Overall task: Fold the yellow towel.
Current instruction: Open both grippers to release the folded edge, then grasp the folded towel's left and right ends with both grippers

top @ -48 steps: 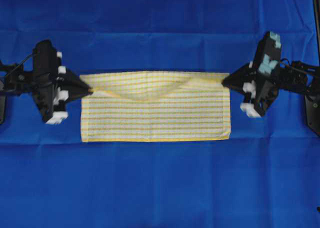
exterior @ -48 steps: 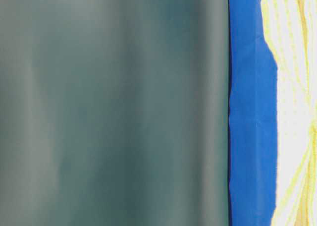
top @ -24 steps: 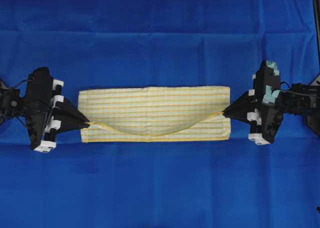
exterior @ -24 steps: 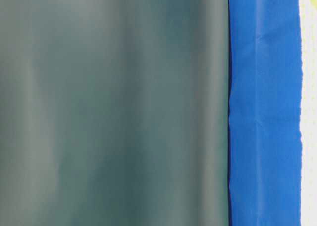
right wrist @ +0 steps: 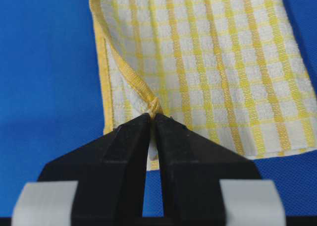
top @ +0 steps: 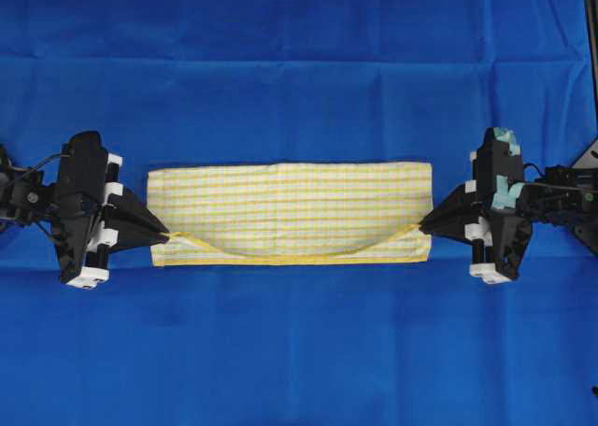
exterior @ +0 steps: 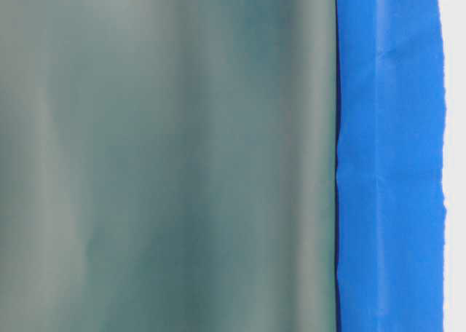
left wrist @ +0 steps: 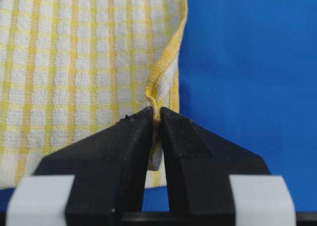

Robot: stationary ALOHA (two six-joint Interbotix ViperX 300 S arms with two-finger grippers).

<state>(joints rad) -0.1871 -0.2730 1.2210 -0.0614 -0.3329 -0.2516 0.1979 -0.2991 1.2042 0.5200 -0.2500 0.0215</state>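
Both grippers, left (top: 166, 233) and right (top: 419, 226), fingers pinched on towel (top: 290, 202) corners; lay the sagging hem flush with the near edge, keep corners level, then release

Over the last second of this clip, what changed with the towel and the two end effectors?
Both end effectors, left and right, carried the far hem of the yellow towel toward the bottom of the overhead view, laying the top layer over the lower one. The hem now sags just short of the near edge. Both stayed shut on their corners; the bottom layer and blue cloth did not shift.
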